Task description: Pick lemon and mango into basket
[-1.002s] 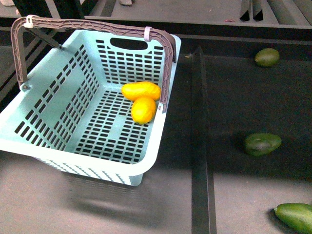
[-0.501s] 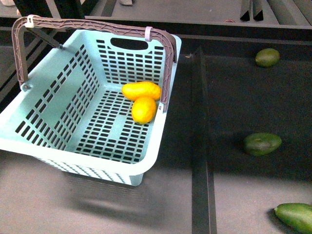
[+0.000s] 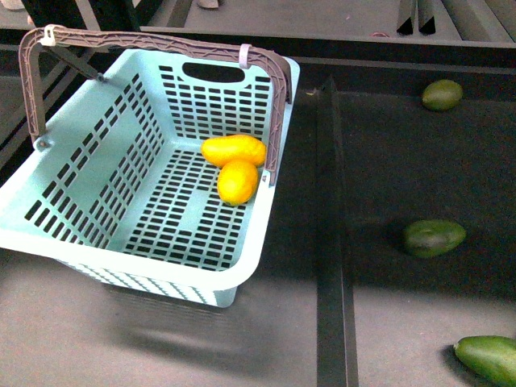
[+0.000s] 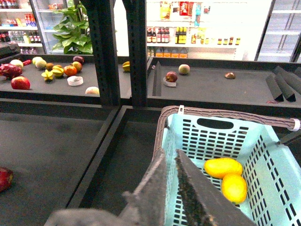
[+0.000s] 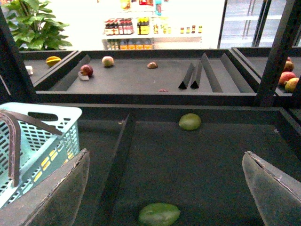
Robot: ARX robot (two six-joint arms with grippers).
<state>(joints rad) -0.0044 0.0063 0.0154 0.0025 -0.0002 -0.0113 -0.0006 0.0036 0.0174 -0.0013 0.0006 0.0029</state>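
The light teal basket [image 3: 56, 234] stands on the left of the dark shelf, its brown handle [image 3: 153, 38] raised over the far end. The orange-yellow mango [image 3: 233, 149] and the rounder yellow lemon [image 3: 238, 181] lie touching on its floor by the right wall. Neither gripper shows in the front view. In the left wrist view my left gripper [image 4: 170, 153] is shut and empty, above the near wall of the basket [image 4: 277, 179], with the mango [image 4: 223, 167] and lemon [image 4: 234, 187] beyond it. In the right wrist view my right gripper [image 5: 164, 153] is open and empty over the dark shelf, right of the basket [image 5: 47, 117].
Three dark green fruits [image 3: 442, 94] [image 3: 434, 238] [image 3: 488, 356] lie in the right bay. A raised black divider [image 3: 330, 242] runs between that bay and the basket. A green fruit [image 5: 159, 214] lies under my right gripper. Further shelves with fruit stand behind.
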